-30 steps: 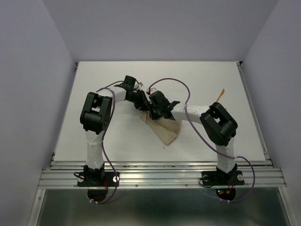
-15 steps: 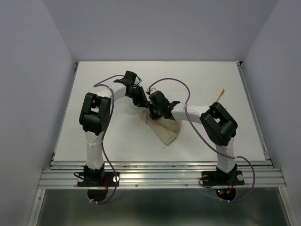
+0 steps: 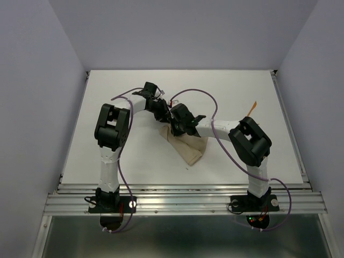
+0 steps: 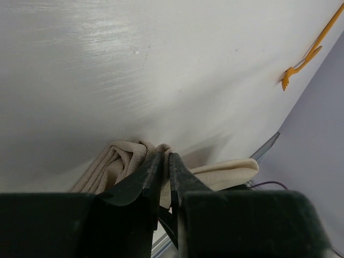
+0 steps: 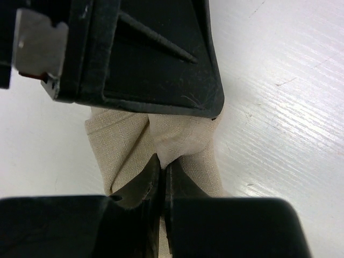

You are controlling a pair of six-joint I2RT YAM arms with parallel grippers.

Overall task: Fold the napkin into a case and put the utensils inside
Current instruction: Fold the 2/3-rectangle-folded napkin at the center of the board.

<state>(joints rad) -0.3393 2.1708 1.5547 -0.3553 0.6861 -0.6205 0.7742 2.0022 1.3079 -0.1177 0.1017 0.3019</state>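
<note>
The napkin (image 3: 188, 148) lies bunched and folded on the table (image 3: 134, 156), with its near end free. At the napkin's far end, the right gripper (image 5: 162, 167) has its jaws pressed together on a raised fold. Just beyond it, the left gripper (image 4: 165, 160) meets the same end of the napkin, its jaws narrow and apparently pinching a cloth edge, though the contact is partly hidden. One orange utensil (image 3: 252, 107) lies well apart, to the far right of the napkin.
</note>
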